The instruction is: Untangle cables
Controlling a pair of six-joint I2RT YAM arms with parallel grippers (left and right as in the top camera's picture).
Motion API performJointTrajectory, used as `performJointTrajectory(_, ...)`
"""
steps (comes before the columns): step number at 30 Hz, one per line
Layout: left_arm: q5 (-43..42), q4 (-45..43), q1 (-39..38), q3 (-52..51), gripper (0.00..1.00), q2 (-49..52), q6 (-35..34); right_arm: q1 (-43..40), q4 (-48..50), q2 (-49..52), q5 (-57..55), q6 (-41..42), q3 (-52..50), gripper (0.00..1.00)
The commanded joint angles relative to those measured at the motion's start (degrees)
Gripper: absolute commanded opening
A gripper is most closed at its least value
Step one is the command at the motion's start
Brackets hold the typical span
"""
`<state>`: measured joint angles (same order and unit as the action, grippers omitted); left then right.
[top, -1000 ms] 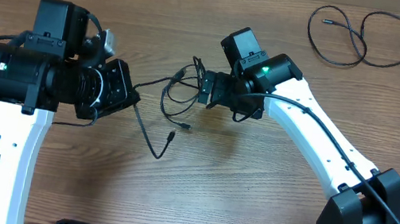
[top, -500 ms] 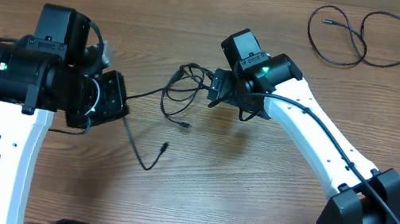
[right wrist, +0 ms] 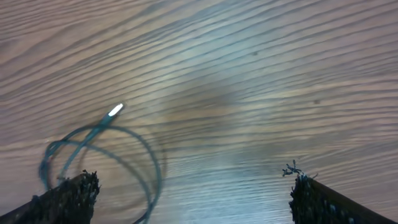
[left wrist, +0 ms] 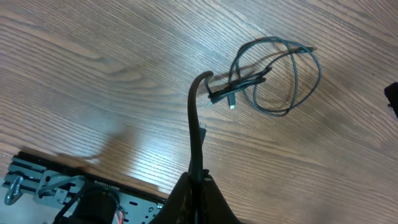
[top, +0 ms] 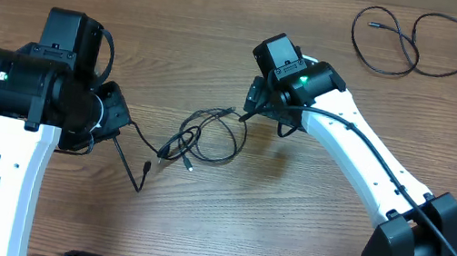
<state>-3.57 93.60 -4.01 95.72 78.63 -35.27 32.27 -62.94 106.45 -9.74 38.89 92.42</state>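
1. Left gripper (top: 115,131): fully closed. In the left wrist view the fingers (left wrist: 186,199) pinch one black strand (left wrist: 194,124), which rises from between them, bends over at its top and runs on to the bundle. In the overhead view a short tail (top: 131,171) of cable trails from this gripper toward the near edge of the tabletop (top: 285,238) and ends in a small plug.

2. Bundle (top: 204,138): several thin black loops knotted together, lying flat at the middle of the tabletop between the two grippers. Small plug ends project from its left side. The left wrist view shows it as overlapping loops (left wrist: 273,78) crossed by short straight plug sections.

3. Right gripper (top: 249,111): jaws spread wide, holding nothing. It hangs just above the right end of the bundle. In the right wrist view the gripper (right wrist: 193,183) shows bare wood between its fingers; one loop of cable (right wrist: 149,165) lies beside one finger, with a silvery plug (right wrist: 115,111) at its end.

4. Loose cable (top: 417,43): a separate black cord lying in open loops at the far right corner of the tabletop, well apart from both grippers.
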Motion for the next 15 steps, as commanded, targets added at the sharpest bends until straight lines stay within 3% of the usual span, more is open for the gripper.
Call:
performJointTrajectory(1,-0.33,-0.68,0.24,0.96,0.04,-0.74,1.22,-0.20,1.53,-0.68,9.46,-1.95,-0.22,1.00)
performJointTrajectory(7,-8.59,-4.72,0.24,0.92,0.04,-0.74,9.94,0.59,6.82,-0.68,26.43,-7.06,-0.22,1.00)
performJointTrajectory(15,-25.11,-10.27,0.24,0.92,0.04,-0.74,18.12,3.74,8.57,-0.31,27.08,-7.48,-0.22,1.00)
